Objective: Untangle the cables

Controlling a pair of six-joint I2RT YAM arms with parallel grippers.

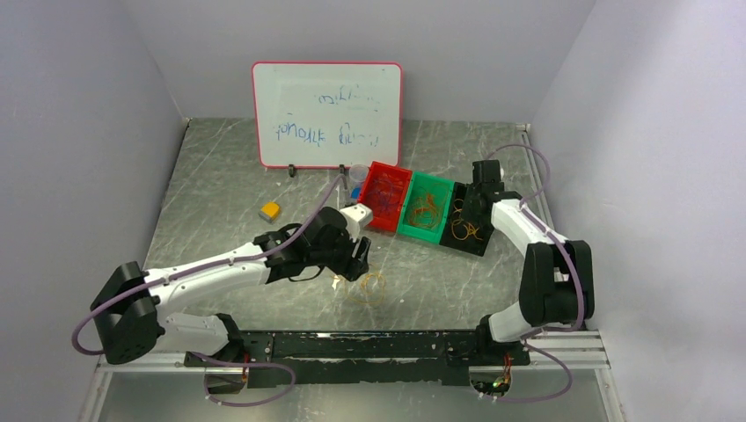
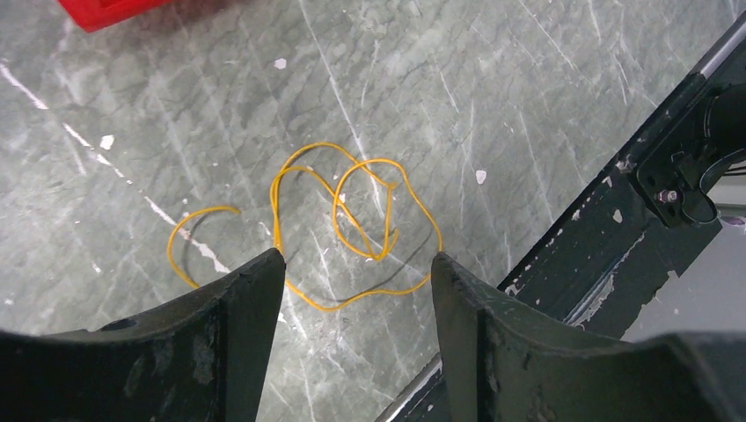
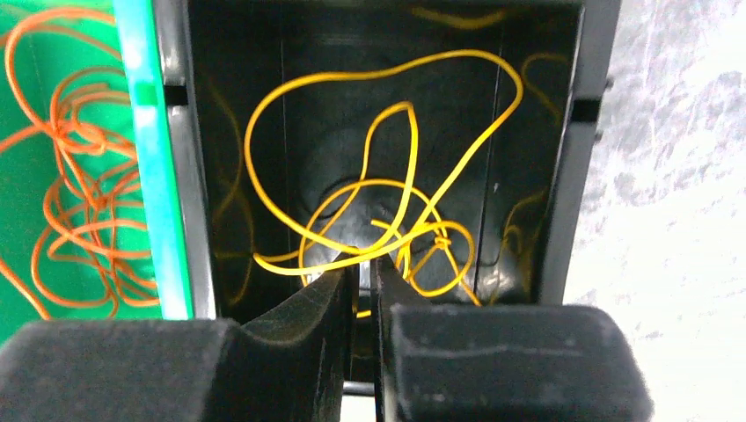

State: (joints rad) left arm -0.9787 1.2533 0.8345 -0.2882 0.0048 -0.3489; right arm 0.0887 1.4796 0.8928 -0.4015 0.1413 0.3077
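A loose yellow cable (image 2: 352,220) lies in loops on the marble table; it also shows in the top view (image 1: 370,287). My left gripper (image 2: 356,264) hovers well above it, jaws wide open and empty; in the top view it is at mid-table (image 1: 356,257). My right gripper (image 3: 362,264) reaches into the black bin (image 3: 563,176), jaws almost together, pinching a strand of the yellow cable tangle (image 3: 387,176) lying in it. In the top view the right gripper (image 1: 464,214) is over the black bin (image 1: 466,233).
A green bin (image 1: 425,207) holds orange cables (image 3: 79,193). A red bin (image 1: 384,193) stands left of it. A whiteboard (image 1: 325,114), a small cup (image 1: 358,174) and a yellow block (image 1: 270,210) are at the back. A black rail (image 2: 607,237) runs along the near edge.
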